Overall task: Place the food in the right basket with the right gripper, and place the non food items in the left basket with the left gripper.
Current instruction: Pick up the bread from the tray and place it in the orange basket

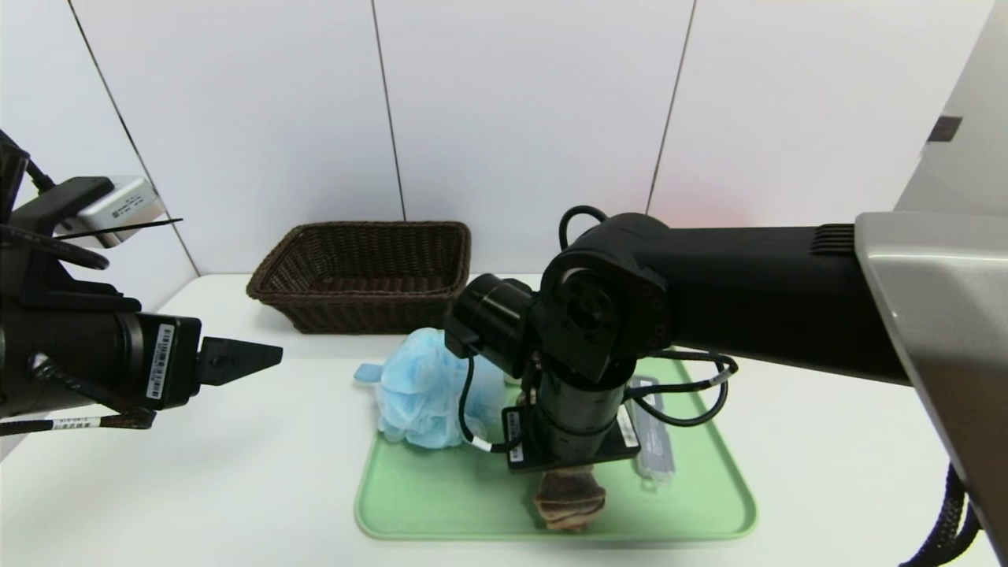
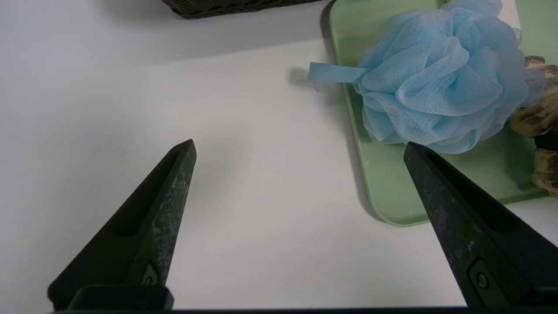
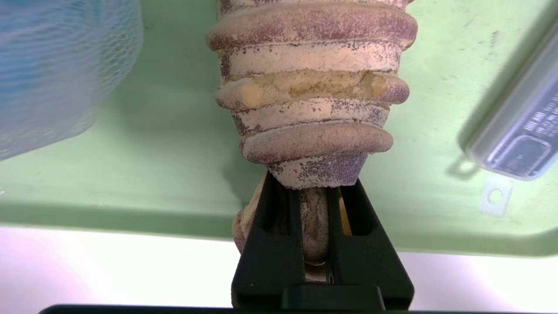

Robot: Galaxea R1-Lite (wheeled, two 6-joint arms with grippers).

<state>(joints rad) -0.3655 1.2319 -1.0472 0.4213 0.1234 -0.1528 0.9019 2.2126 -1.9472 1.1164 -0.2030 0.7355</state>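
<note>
Loaf: the long bread loaf with brown and tan marbled ridges (image 3: 311,100) lay on the pale green plastic tray (image 1: 441,504), low and centre in the head view, mostly hidden under the right arm.
Right hand: the right hand (image 3: 322,209) pointed steeply down at the loaf, its two black fingers pinched shut on the narrow waist of it, as the right wrist view showed.
Left hand: the left hand (image 2: 301,152) hung at the left edge of the head view, fingers spread wide and holding nothing, above bare white table (image 2: 244,183) just beside the tray's corner.
Other items: a fluffy light blue mesh bath pouf (image 1: 429,390) sat on the tray just left of the loaf; a slim grey case with a printed label (image 1: 654,441) lay just right of it.
Baskets: a dark brown woven wicker basket (image 1: 366,272) stood at upper centre-left of the head view, against the wall. No orange basket was in view.
Handling, as I judged it: the loaf looked light and soft, with one crease already split open. Pinched by the narrow waist, it could droop, swing or tear; a hold across a ridge looked safer.
Progress: the loaf did not look clearly lifted off the tray yet.
</note>
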